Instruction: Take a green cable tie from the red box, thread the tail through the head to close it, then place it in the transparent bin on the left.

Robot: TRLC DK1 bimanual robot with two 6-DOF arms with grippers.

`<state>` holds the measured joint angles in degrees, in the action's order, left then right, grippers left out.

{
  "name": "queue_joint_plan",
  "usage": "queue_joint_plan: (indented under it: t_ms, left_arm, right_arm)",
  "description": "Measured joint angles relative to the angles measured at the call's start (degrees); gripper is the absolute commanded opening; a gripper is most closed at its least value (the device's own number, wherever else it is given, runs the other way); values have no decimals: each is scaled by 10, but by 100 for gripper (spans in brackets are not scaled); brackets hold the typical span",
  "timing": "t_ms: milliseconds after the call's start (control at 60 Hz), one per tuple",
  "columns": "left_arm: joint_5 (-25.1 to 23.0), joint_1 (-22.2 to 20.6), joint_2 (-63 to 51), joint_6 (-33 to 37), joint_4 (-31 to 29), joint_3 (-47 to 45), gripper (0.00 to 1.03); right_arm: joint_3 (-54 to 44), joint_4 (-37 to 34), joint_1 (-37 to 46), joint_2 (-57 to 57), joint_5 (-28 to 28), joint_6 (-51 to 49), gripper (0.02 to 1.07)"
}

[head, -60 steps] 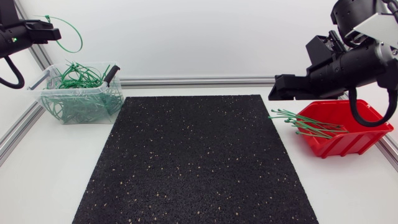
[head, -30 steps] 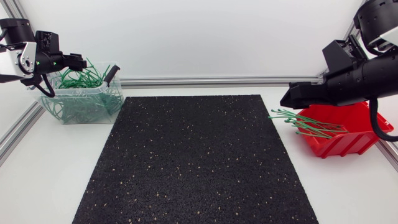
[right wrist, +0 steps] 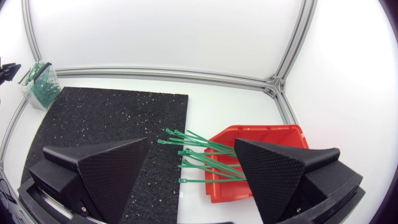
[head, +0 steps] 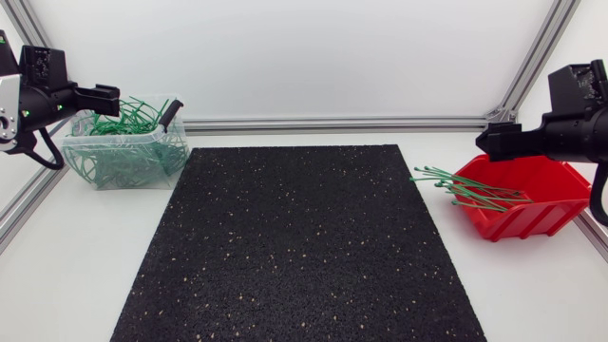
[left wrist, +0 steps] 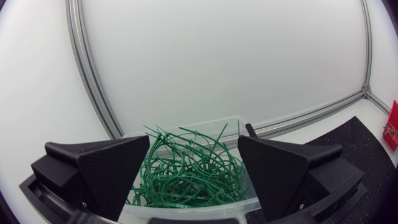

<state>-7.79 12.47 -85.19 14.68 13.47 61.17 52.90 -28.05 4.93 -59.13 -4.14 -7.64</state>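
The transparent bin (head: 123, 147) stands at the back left, filled with several looped green cable ties (head: 119, 122). My left gripper (head: 103, 93) hovers over the bin's left rim. In the left wrist view it (left wrist: 194, 142) stands open and empty, with the bin (left wrist: 242, 196) and its ties (left wrist: 186, 174) below and ahead. The red box (head: 532, 204) sits at the right with straight green ties (head: 461, 188) sticking out over its left edge. My right gripper (head: 492, 141) hangs open and empty above the box's back edge; from the right wrist view (right wrist: 191, 143) the box (right wrist: 273, 129) and ties (right wrist: 199, 155) lie beneath.
A black speckled mat (head: 304, 247) covers the middle of the table. A black handle (head: 169, 114) leans out of the bin's right corner. Aluminium rails (head: 332, 123) run along the back and both sides.
My left gripper came down over the bin, opened and let go of the looped tie it held, then drew left. My right arm pulled back to the right, above the red box.
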Motion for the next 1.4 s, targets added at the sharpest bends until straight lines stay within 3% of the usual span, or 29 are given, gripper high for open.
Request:
queue_joint_plan:
  t_ms: [450, 950, 1400]
  left_arm:
    - [-3, 0, 230, -1, 45, -244, 100]
    - [-5, -34, 480, -72, 48, -436, 100]
    - [22, -67, 664, -106, -17, -530, 100]
  right_arm:
    - [-176, 121, 36, 242, -5, -16, 103]
    - [-339, 193, 11, 426, 10, 21, 103]
    - [-485, 258, -36, 558, 32, 56, 103]
